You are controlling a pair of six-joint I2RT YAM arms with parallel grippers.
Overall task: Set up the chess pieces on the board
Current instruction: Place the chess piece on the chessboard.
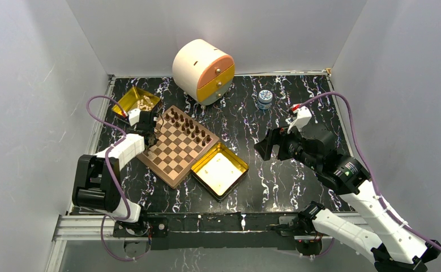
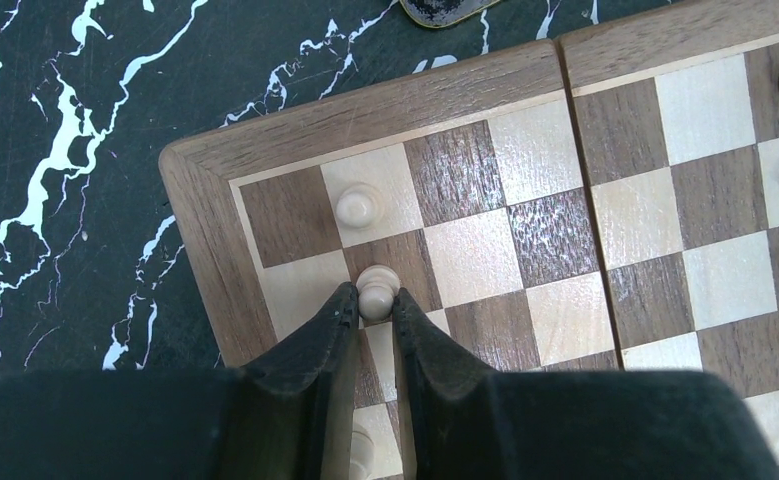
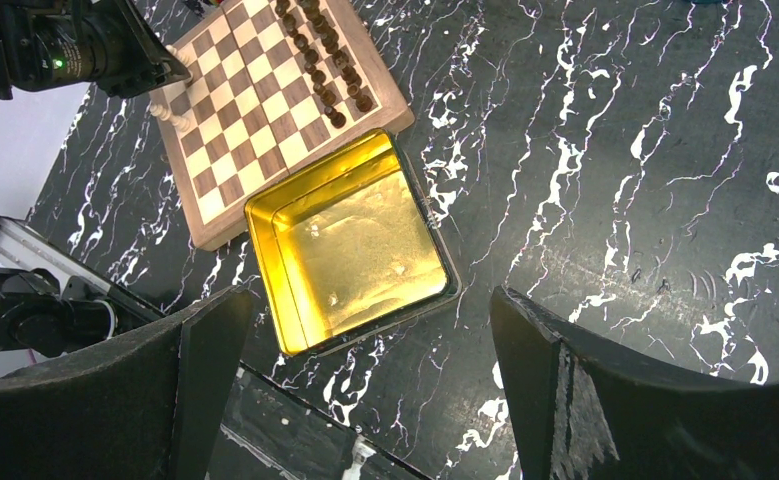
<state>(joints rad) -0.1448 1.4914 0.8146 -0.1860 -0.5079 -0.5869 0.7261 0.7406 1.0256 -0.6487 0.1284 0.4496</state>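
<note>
The board (image 1: 178, 148) lies left of centre on the table. Dark brown chess pieces (image 1: 189, 126) stand in two rows along its far right side. At the board's left corner my left gripper (image 2: 373, 300) is shut on a light tan pawn (image 2: 377, 285) that stands on a dark square of the board (image 2: 365, 105). Another light pawn (image 2: 357, 204) stands one square further out, and a third pawn (image 2: 363, 450) shows between my fingers lower down. My right gripper (image 3: 370, 300) hangs open and empty above the table, right of the board.
An empty gold tin (image 1: 220, 169) touches the board's near right side. A second gold tin (image 1: 138, 102) with light pieces sits behind the board's left corner. A round cream and orange drawer box (image 1: 204, 71) and a small jar (image 1: 265, 99) stand at the back.
</note>
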